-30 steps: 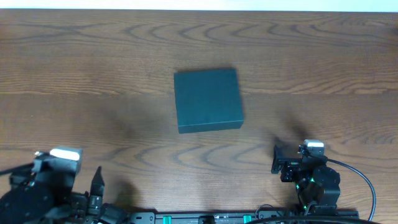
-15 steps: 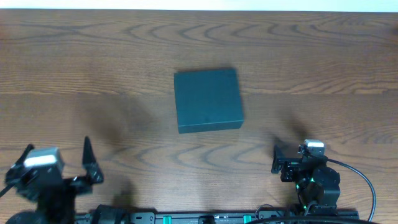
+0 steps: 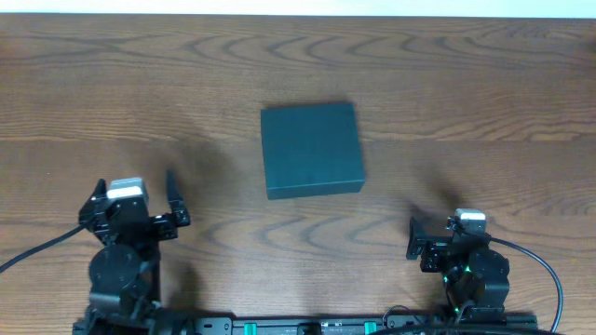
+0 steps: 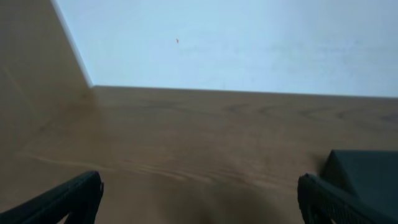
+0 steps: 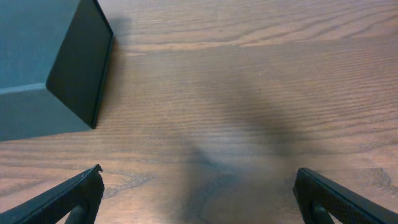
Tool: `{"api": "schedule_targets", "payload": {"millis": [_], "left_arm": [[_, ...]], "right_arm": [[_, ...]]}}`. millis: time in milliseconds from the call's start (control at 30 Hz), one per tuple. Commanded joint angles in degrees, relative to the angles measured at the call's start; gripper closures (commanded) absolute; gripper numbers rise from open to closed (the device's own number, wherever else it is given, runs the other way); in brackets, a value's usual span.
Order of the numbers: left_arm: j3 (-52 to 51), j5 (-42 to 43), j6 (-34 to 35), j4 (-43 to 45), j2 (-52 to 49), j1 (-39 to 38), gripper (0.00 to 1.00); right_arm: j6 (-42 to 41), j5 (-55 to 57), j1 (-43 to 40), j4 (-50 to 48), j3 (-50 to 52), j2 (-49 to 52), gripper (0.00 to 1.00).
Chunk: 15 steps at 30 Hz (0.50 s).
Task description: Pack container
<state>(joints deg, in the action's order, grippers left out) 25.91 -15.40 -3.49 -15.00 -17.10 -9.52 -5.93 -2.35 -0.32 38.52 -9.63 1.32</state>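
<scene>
The dark teal-green container (image 3: 310, 149) lies closed at the middle of the wooden table, lid flap down. It shows at the lower right of the left wrist view (image 4: 367, 173) and at the upper left of the right wrist view (image 5: 43, 68). My left gripper (image 3: 135, 186) is open and empty at the near left, well short and left of the container; its fingers frame bare wood (image 4: 202, 199). My right gripper (image 3: 452, 228) is open and empty at the near right, short of the container's right corner (image 5: 199, 196).
The wooden table (image 3: 484, 102) spreads all around the container. A pale wall (image 4: 249, 43) rises behind the table's far edge. Cables run off both grippers.
My left arm has come down from above the bottom-left corner and moved forward and right, its open fingers now pointing towards the far side. The right arm and the container have not moved.
</scene>
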Motion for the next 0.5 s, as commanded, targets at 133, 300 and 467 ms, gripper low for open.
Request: {"api": "schedule_targets", "payload": {"millis": [133,300,467], "left_arm": [[-5.77,-0.09,-0.28,5.05,0.74,1.55,0.02],[-6.47,-0.09,4.79,5.07,2.12,3.72,0.02],[-8.24,-0.09,8.57,5.05,5.14,6.27,0.02]], "right_arm": [[-0.85,0.81,-0.46,-0.15,0.66,-0.68,0.01],[-0.85,0.81,-0.46,-0.15,0.66,-0.68,0.01],[-0.85,0.81,-0.46,-0.15,0.66,-0.68,0.01]]}}
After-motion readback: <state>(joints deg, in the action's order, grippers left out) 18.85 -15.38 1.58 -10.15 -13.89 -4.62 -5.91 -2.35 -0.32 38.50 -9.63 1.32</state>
